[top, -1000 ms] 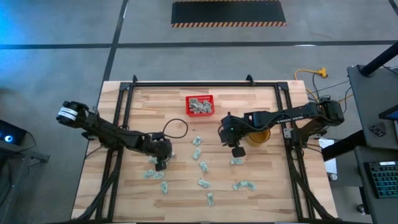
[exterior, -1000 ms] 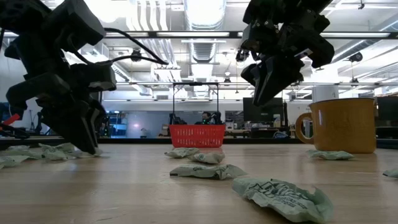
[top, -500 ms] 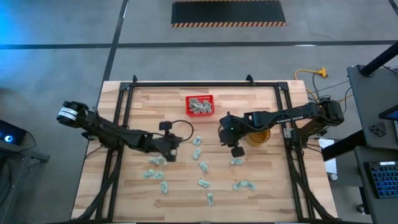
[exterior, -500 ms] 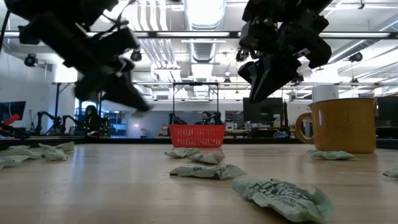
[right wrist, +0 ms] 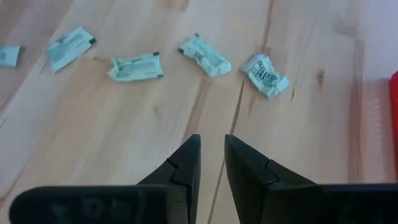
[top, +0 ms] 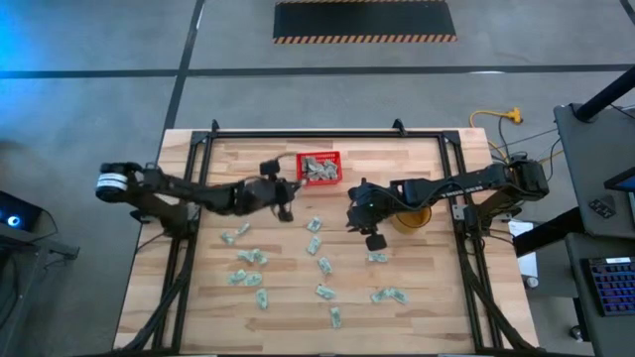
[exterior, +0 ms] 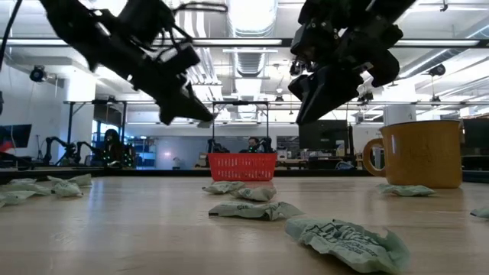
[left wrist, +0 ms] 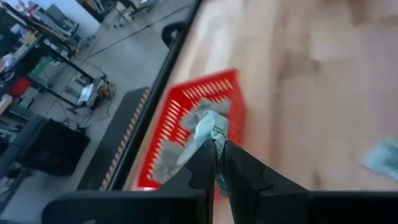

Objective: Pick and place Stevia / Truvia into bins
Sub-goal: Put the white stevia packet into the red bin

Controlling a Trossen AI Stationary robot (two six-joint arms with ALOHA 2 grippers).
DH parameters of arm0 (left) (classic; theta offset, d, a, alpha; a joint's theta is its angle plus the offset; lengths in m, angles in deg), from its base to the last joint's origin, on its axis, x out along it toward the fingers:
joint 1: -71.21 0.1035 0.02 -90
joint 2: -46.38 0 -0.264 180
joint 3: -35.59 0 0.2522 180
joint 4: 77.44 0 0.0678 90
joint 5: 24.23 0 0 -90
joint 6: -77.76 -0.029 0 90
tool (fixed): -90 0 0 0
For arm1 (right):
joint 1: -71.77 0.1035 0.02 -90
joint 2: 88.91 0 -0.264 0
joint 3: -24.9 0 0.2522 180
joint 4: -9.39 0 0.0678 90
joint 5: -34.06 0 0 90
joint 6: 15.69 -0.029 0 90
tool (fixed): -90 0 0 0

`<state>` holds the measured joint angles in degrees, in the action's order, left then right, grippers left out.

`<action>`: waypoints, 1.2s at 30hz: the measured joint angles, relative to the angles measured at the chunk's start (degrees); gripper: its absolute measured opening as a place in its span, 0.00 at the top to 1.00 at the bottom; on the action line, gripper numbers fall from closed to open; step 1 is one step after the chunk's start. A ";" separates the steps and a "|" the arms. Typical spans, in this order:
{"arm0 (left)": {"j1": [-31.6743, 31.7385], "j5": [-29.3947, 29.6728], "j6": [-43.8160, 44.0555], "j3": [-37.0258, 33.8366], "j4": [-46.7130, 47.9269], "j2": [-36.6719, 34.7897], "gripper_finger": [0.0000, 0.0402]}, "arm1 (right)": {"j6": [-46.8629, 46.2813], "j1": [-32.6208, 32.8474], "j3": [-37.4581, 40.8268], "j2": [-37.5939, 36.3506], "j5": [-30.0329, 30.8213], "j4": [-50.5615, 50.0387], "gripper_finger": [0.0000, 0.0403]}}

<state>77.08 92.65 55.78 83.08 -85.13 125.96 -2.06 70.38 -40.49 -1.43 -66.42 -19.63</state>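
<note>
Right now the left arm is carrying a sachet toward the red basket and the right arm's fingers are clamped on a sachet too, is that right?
Not quite. The left gripper does hold a sachet near the red basket, but the right wrist view shows the right gripper with its fingers apart and nothing between them, above the bare table.

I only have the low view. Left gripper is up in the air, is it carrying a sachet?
Observer: Yes. In the left wrist view the left gripper is shut on a sachet.
Operator: Where's it relative to the red basket?
Observer: From above, it's just left of the red basket, not over it yet.
Operator: Right gripper holding anything?
Observer: No. The right gripper is empty, fingers slightly apart above bare wood.
</note>
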 joint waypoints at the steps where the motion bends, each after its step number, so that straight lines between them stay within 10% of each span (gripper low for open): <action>1: 1.99 -2.24 -0.94 0.10 -2.13 0.68 0.97 | 0.03 0.00 0.40 0.00 0.00 1.22 0.84; 10: 16.22 -15.83 -2.66 3.87 -9.70 10.70 0.97 | -0.16 0.00 4.08 0.00 0.02 7.10 0.84; 25: 18.41 -16.29 -2.97 13.38 -9.01 22.18 0.95 | -3.15 0.00 4.31 0.00 0.02 7.12 0.84; 36: 18.26 -16.14 -2.42 12.26 -8.46 20.56 0.72 | -5.66 0.00 4.46 0.00 0.00 7.08 0.84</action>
<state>95.34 76.52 53.35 95.35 -93.60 146.51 -7.71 70.38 -36.03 -1.43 -66.42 -12.54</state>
